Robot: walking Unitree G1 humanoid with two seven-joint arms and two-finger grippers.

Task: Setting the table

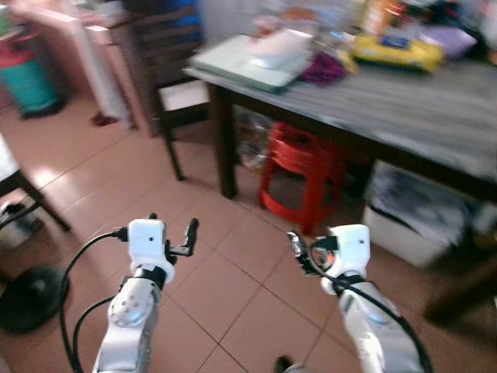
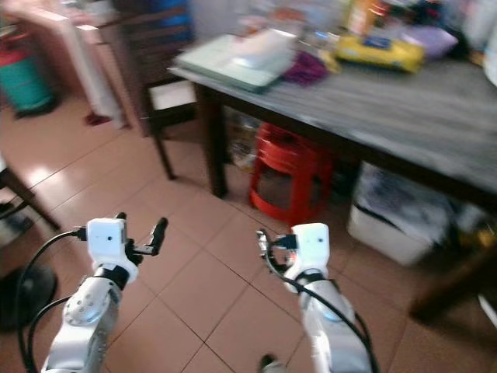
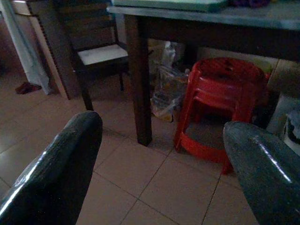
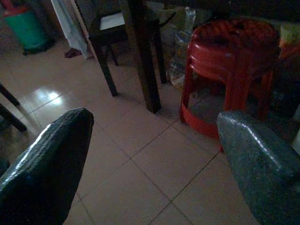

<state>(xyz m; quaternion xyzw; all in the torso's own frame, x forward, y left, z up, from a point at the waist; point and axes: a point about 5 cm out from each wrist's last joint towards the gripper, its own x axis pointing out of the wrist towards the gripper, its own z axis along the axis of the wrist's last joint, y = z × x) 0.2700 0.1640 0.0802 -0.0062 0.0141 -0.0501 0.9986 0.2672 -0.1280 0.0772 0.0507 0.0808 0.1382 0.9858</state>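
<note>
A grey-topped table (image 1: 404,109) on dark legs stands ahead and to the right. On its far part lie a pale green tray (image 1: 233,62), a white object (image 1: 276,48), a purple cloth (image 1: 322,70) and a yellow pack (image 1: 396,50), all blurred. My left gripper (image 1: 172,227) is held out at table-top height over the tiled floor, open and empty. My right gripper (image 1: 303,250) hangs beside it at the same height, also open with nothing between its fingers (image 4: 51,168). Both point toward the table leg (image 3: 138,84), short of it.
Stacked red plastic stools (image 1: 299,175) sit under the table beside plastic bags (image 3: 168,89). A white box (image 1: 411,210) lies under the right side. A dark chair (image 1: 175,85) stands left of the table. A green bin (image 1: 31,74) and a black round base (image 1: 27,295) are at the left.
</note>
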